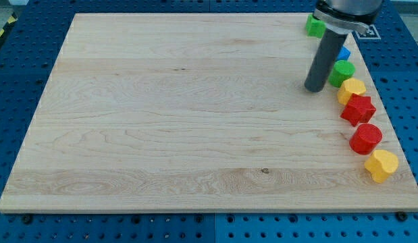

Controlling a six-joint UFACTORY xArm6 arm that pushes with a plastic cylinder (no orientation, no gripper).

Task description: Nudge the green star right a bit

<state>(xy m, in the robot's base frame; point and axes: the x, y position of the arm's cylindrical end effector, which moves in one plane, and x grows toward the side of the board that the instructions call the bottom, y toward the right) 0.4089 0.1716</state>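
My tip (316, 90) rests on the wooden board (181, 115) near its right edge. A green block (343, 72) with a rounded outline lies just right of the tip, a small gap apart. A second green block (315, 25) sits at the view's top, partly hidden behind the rod; I cannot tell its shape. I cannot say for certain which of the two is the star.
A column of blocks runs down the board's right edge: a blue block (344, 52) mostly hidden by the rod, a yellow block (352, 88), a red star (358, 109), a red round block (365, 138) and a yellow heart (381, 165). Blue pegboard surrounds the board.
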